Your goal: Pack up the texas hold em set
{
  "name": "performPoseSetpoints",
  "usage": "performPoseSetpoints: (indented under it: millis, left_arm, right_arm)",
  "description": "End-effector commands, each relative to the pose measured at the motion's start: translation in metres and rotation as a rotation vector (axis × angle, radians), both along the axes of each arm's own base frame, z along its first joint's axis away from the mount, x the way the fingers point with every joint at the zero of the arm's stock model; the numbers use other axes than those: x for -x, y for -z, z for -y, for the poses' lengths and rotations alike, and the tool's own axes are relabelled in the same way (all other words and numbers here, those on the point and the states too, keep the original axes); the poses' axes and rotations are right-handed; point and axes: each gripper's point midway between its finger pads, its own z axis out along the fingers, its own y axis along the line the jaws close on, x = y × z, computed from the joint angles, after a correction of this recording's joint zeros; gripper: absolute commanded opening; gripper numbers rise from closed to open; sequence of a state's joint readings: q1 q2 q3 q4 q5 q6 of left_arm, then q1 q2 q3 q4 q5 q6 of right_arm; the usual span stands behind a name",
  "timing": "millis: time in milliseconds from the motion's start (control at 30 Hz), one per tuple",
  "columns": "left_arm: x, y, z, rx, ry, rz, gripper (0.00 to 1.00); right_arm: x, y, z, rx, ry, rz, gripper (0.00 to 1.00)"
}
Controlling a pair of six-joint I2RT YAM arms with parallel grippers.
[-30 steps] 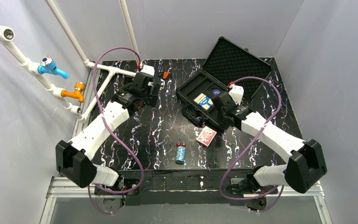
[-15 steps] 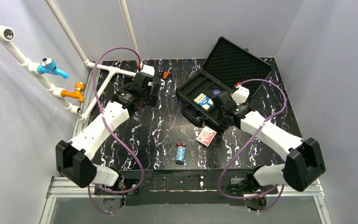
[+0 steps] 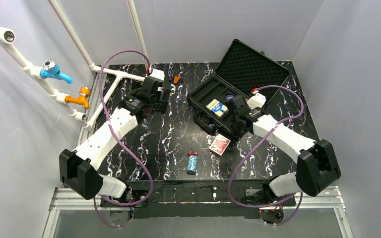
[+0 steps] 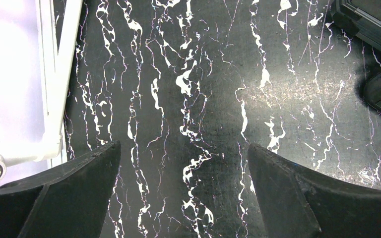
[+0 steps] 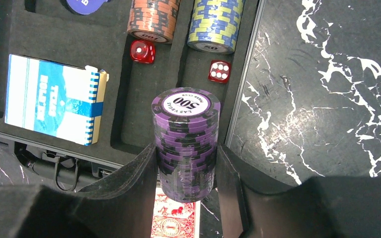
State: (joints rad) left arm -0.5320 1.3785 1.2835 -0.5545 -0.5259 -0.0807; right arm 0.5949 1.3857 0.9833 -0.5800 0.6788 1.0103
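The black case (image 3: 202,95) lies open at the back right, with its foam lid (image 3: 253,63) raised. My right gripper (image 5: 186,161) is shut on a purple chip stack (image 5: 186,139) and holds it over the case's near edge. In the case (image 5: 129,124) lie a blue card deck (image 5: 54,99), an orange chip stack (image 5: 154,20), a yellow-blue chip stack (image 5: 216,25) and two red dice (image 5: 142,51). A red card deck (image 3: 220,145) lies on the table below the gripper. My left gripper (image 4: 183,148) hangs open over bare table.
A blue chip stack (image 3: 192,164) lies on its side near the table's front, with small red dice (image 3: 192,153) beside it. White pipes (image 3: 114,74) run along the back left edge. A small orange object (image 3: 177,79) sits near the left wrist.
The right arm has swung a little to the left with the purple stack still in its fingers. The left arm has not moved.
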Motion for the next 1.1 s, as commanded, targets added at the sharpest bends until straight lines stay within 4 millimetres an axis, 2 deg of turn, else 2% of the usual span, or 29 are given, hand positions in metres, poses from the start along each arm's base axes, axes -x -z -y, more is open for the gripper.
performPoseSetpoints:
  millis: [0,933,967,1000,1067]
  left_arm:
    - [0.007,-0.009,-0.007,0.002,-0.002,0.016,0.99]
    - [0.008,-0.01,-0.006,0.009,-0.001,0.019,0.99]
    - [0.008,-0.011,-0.006,0.009,0.0,0.019,0.99]
    - [0.008,-0.01,-0.006,0.009,0.001,0.018,0.99]
    - [0.008,-0.011,-0.006,0.011,0.001,0.021,0.99]
  right_arm:
    - [-0.016,-0.007,-0.002,-0.054,0.055,0.07,0.01]
    - [-0.011,0.038,-0.011,-0.075,0.047,-0.089,0.01]
    - [-0.01,0.04,-0.012,-0.08,0.047,-0.091,0.04]
    - [-0.009,0.041,-0.012,-0.085,0.047,-0.093,0.12]
    - [-0.008,0.042,-0.013,-0.101,0.049,-0.084,0.22]
